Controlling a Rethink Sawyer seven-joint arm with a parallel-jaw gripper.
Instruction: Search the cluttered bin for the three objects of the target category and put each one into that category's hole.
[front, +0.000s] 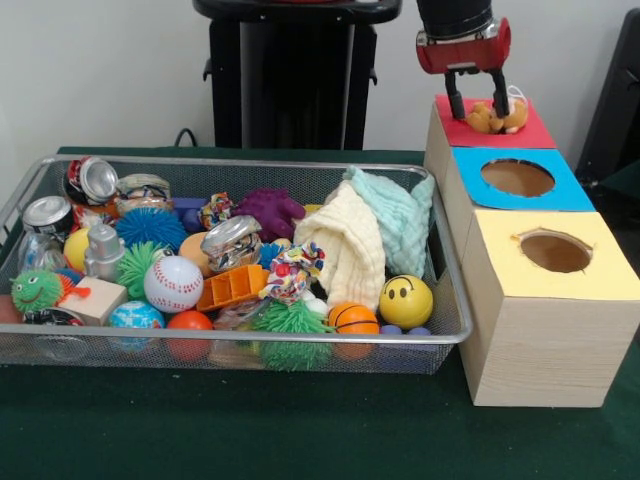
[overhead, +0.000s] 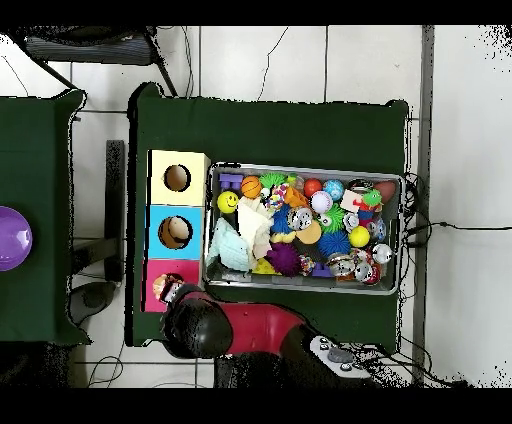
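The wire mesh bin (front: 250, 339) holds a heap of toys; it also shows in the overhead view (overhead: 300, 169). My gripper (front: 478, 113) hangs over the red-topped wooden box (front: 533, 132), its fingers (front: 455, 100) spread apart on either side of a small tan-orange plush animal (front: 484, 120) with a pale loop. The plush rests on the red top and covers the hole there. In the overhead view the gripper (overhead: 176, 294) stands over the red box (overhead: 157, 271) with the plush (overhead: 160, 290) beside it. No other plush animal shows clearly in the bin.
A blue-bordered hole (front: 517, 177) and a yellow-bordered hole (front: 556, 251) lie in front of the red one. The bin holds cans (front: 92, 180), a baseball (front: 173, 284), spiky balls (front: 291, 328), cloths (front: 345, 245), a yellow smiley ball (front: 406, 300) and a small basketball (front: 353, 319).
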